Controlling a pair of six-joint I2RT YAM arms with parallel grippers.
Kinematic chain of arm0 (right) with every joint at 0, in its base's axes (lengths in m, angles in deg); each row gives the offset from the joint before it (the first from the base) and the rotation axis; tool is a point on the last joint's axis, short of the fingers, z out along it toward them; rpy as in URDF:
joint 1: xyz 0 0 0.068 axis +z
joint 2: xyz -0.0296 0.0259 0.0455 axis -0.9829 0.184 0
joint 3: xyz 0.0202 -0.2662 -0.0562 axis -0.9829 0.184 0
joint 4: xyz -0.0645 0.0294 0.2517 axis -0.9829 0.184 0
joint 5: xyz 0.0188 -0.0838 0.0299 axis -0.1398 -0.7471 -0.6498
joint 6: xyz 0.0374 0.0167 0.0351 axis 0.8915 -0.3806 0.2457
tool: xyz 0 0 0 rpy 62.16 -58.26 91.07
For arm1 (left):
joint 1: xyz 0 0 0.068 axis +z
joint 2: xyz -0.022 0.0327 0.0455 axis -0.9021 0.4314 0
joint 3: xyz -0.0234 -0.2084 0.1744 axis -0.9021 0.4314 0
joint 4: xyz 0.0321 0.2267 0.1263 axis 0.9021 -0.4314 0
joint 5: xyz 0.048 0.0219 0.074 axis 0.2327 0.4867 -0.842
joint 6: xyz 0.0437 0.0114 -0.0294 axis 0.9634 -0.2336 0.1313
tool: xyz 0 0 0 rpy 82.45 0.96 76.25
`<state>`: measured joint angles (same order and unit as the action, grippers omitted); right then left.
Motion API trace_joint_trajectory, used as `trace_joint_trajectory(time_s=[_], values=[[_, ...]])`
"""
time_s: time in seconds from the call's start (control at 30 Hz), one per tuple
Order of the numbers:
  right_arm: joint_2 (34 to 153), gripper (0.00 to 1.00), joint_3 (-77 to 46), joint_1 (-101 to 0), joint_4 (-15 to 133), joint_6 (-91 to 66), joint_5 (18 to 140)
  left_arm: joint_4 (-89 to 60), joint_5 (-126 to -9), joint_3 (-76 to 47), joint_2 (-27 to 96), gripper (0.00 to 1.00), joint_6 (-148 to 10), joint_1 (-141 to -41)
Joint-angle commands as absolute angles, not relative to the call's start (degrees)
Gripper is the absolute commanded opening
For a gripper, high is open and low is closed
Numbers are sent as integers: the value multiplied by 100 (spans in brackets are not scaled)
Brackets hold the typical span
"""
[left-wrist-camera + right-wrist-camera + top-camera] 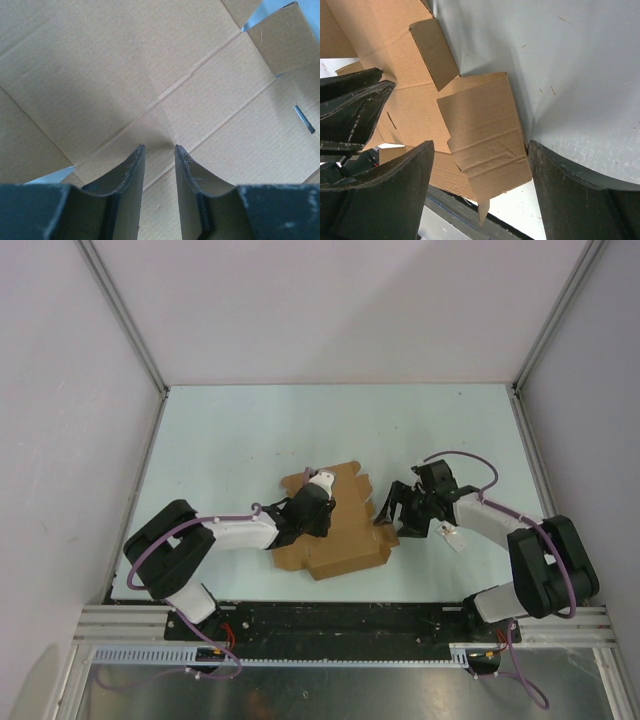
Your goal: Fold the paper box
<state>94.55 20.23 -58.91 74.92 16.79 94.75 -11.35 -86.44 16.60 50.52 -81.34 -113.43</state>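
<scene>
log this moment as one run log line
paper box: mostly flat, unfolded | left tool: narrowly parted, tips on box | right tool: wide open around side flap, not gripping

My left gripper (159, 148), arm stretched inward, fingers narrowly parted; my right gripper (479, 145), arm folded inward, jaws spread wide.

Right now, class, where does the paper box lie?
In the top view the paper box lies centrally on the table, towards its near edge, under the left pincer, with the right pincer at its right edge.
</scene>
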Motion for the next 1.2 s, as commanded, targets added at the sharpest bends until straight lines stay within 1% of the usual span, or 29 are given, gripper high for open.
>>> trace_joint_trajectory(time_s=[0.0,0.37,0.73,1.17], values=[[9105,81,2060,-5918,7250,1787,9733,-1259,-8620,1703,5110,35,-8258,-11349],[8832,85,2060,-5760,7188,1866,10058,-1259,-8611,1712,5110,35,-8258,-11349],[9069,87,2016,-5251,6881,2015,10067,-1259,-8620,1721,5119,35,-8258,-11349],[9306,89,1876,-4881,6758,2068,9953,-1259,-8620,1712,5137,35,-8258,-11349]])
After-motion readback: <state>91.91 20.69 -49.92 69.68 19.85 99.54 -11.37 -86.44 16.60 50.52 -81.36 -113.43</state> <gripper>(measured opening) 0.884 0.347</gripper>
